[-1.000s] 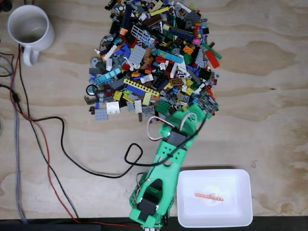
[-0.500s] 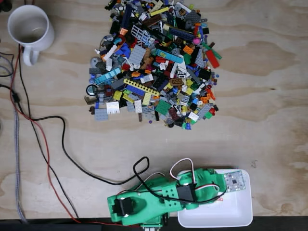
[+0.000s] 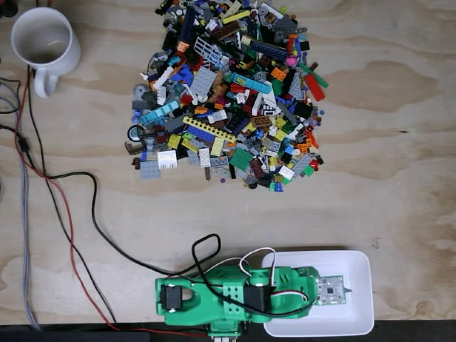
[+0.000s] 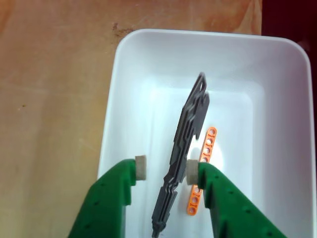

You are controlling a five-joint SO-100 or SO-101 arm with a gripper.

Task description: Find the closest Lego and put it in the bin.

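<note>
Plywood table, with a big heap of mixed Lego at the top of the fixed view. White bin near the bottom edge, green arm reaching over it. Gripper parted above the bin, dark grey flat piece leaning on one pad. Orange holed beam on the bin floor.
</note>
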